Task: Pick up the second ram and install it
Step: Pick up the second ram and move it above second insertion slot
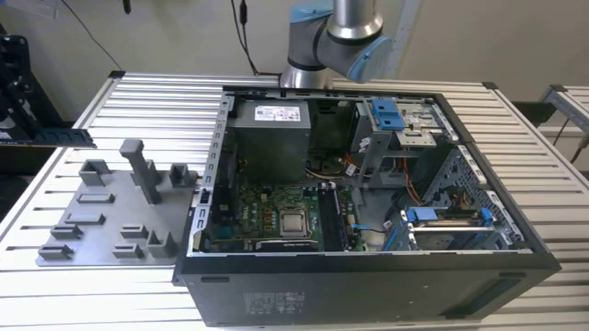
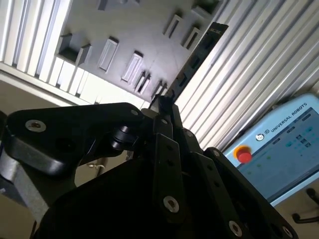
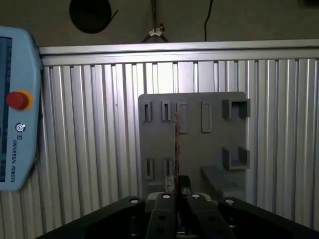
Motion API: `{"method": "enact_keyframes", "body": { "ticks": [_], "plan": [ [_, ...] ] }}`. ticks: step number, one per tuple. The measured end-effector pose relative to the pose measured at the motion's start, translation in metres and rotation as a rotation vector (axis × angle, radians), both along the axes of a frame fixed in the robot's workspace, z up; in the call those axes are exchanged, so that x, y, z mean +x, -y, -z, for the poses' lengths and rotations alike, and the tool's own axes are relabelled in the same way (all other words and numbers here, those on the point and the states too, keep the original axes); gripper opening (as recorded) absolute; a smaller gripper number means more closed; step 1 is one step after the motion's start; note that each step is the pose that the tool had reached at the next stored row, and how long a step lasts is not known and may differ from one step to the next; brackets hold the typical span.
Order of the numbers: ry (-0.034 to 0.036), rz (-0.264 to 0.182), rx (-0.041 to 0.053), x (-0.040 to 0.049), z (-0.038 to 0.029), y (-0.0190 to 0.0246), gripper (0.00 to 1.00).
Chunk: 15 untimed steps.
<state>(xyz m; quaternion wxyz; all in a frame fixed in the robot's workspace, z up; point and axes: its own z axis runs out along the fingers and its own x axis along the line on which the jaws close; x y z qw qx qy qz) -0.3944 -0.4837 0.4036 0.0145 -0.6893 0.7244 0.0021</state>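
My gripper (image 2: 162, 102) is shut on the second ram (image 2: 197, 57), a long dark stick with black chips that juts out past the fingertips. In the first wrist view the ram (image 3: 176, 142) shows edge-on as a thin line rising from the gripper (image 3: 177, 183). In the exterior view the ram (image 1: 66, 136) is held level in the air at the exterior view's far left, beyond the table's edge, with the gripper (image 1: 18, 127) behind it. The open computer case (image 1: 368, 276) with its motherboard slots (image 1: 333, 217) lies well off to the exterior view's right.
A grey fixture plate (image 1: 101, 227) with upright blocks lies on the ribbed aluminium table (image 1: 156, 103) between the ram and the case. A teach pendant (image 3: 15, 114) with a red button lies at the edge of the table. The arm's base (image 1: 332, 34) stands behind the case.
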Motion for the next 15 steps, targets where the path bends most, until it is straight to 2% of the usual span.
{"method": "enact_keyframes", "body": {
  "ticks": [3, 15],
  "plan": [
    [-0.0003, 0.000, 0.0012, 0.0036, 0.0000, 0.0000, 0.14],
    [-0.0044, 0.000, 0.0057, 0.0289, 0.0000, 0.0000, 0.14]
  ]
}}
